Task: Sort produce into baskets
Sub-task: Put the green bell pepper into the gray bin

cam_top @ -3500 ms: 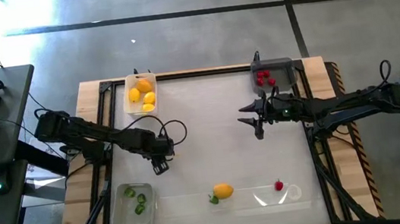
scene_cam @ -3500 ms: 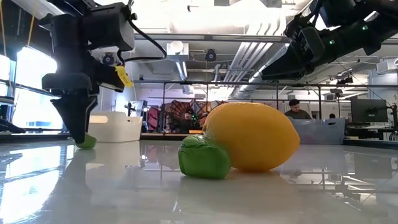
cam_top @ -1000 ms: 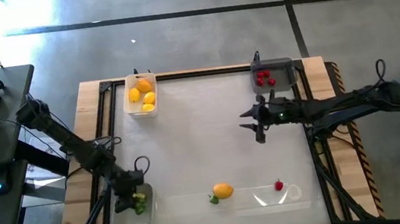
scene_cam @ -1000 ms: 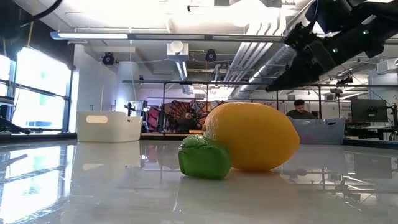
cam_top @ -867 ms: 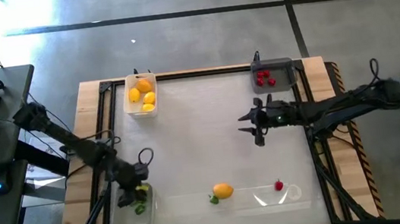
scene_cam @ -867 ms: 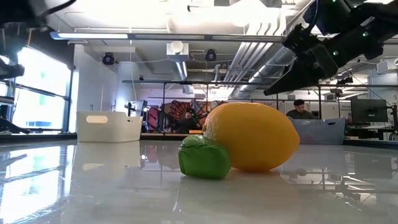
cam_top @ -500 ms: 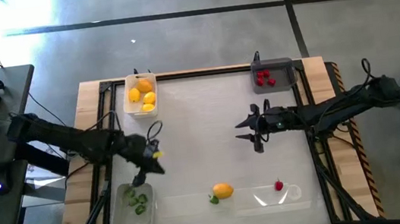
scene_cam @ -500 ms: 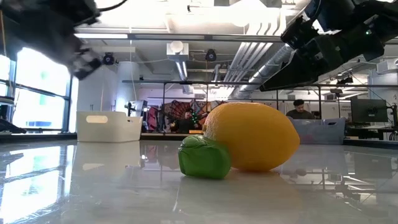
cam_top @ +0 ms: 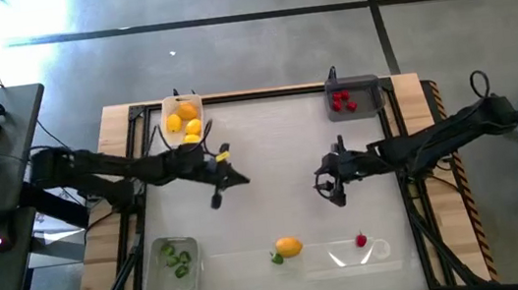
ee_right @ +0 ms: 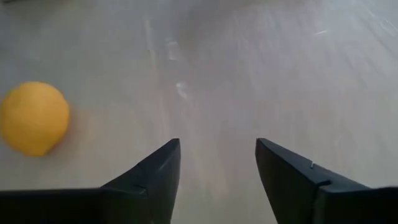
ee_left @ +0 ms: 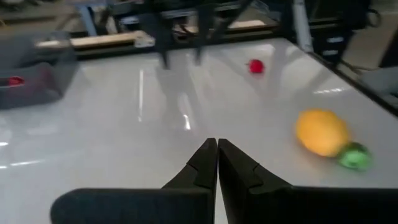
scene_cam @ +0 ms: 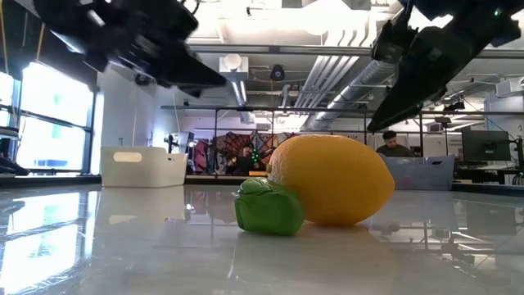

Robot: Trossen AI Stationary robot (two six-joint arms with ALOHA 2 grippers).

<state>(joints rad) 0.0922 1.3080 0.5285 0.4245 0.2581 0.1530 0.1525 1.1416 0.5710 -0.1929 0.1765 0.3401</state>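
I judge the sort most of the way done. The white tray at the far left holds four yellow and orange pieces. The grey tray at the far right holds a small cluster of red berries. The clear tray at the near left holds a few green pieces.

Three things are left on the table along its near edge. A lemon lies near the middle, yellow-orange, rounded and smooth, with a slight point at one end. A green piece sits against its left side; in the low view the two look to be touching, though I would not swear to it. It is lumpy and glossy, and much smaller than the lemon. A red berry lies well to the right of them, tiny and round.

My left gripper is over the left-middle of the table, well apart from the trays, with its fingers pressed together and nothing between them. My right gripper is over the right-middle, fingers spread and empty; its wrist view looks down past them at the lemon.

By colour, I expect the lemon goes to the white tray, the green piece to the clear one and the berry to the grey one.
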